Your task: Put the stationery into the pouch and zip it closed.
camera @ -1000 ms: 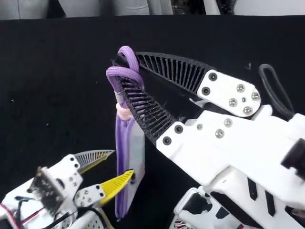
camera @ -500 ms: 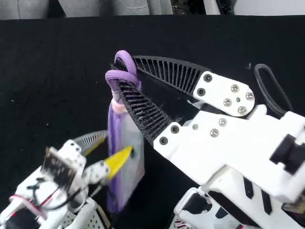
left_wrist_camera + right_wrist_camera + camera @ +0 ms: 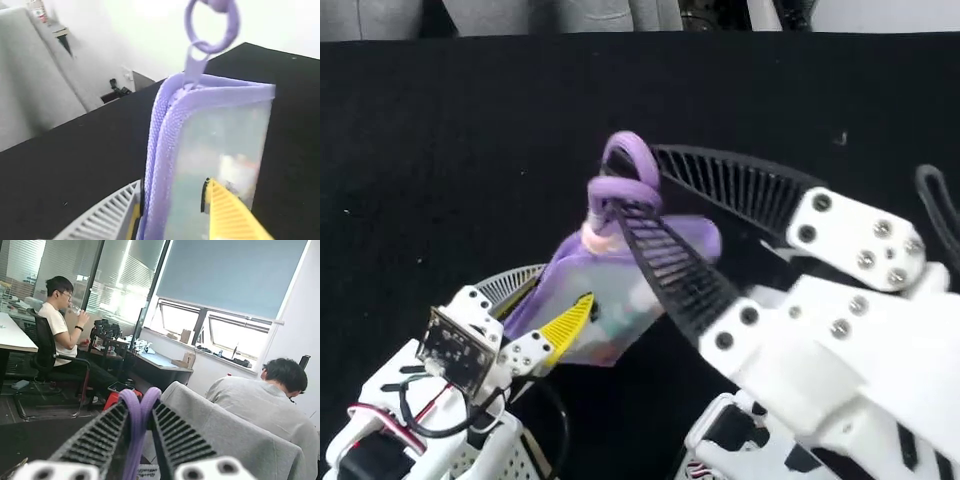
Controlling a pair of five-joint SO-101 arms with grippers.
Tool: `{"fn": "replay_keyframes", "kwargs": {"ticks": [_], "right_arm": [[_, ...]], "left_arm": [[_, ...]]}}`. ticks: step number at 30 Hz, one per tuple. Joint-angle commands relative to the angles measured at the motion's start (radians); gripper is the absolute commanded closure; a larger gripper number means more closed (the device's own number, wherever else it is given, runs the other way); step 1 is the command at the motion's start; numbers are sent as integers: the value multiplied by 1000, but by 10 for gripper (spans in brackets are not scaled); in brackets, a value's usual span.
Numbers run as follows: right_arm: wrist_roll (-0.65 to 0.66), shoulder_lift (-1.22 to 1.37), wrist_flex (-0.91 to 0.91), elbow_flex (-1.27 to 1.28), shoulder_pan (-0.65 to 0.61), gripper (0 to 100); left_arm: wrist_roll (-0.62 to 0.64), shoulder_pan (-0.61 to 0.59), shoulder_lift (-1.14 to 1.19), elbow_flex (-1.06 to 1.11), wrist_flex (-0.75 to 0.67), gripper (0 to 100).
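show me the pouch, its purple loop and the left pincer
pouch [image 3: 615, 285], high view, clear side panel
purple loop [image 3: 134, 412], right wrist view, cord between the fingers
left pincer [image 3: 565, 285], high view, midway between its fingertips

The left gripper [image 3: 174, 184] pinches the clear, purple-edged pouch [image 3: 210, 145] between a yellow finger [image 3: 234, 216] and a grey finger [image 3: 106, 220]. The ring pull [image 3: 212, 25] sticks out beyond the pouch, over the black table [image 3: 70, 165].

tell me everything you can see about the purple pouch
The pouch is flat, with lilac fabric edging, a lilac zip and a see-through panel showing blurred contents. It hangs tilted over the black table, its cord loop pinched in the right gripper, its lower end clamped between the yellow and grey fingers of the left gripper.
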Motion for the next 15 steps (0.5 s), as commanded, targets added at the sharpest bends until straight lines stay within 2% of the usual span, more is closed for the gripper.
{"fn": "replay_keyframes", "kwargs": {"ticks": [1,5,7,11,15], "right_arm": [[-6,-24,32,-1,-14,988],[-2,-24,51,1,-11,988],[-2,-22,58,1,-9,988],[6,-25,75,-1,-6,988],[115,-16,130,7,-6,988]], "left_arm": [[-11,53,8,-15,-17,822],[-11,51,6,90,-133,983],[-11,53,6,130,-160,948],[-11,51,5,143,-161,969],[-11,50,-69,153,-146,971]]}}
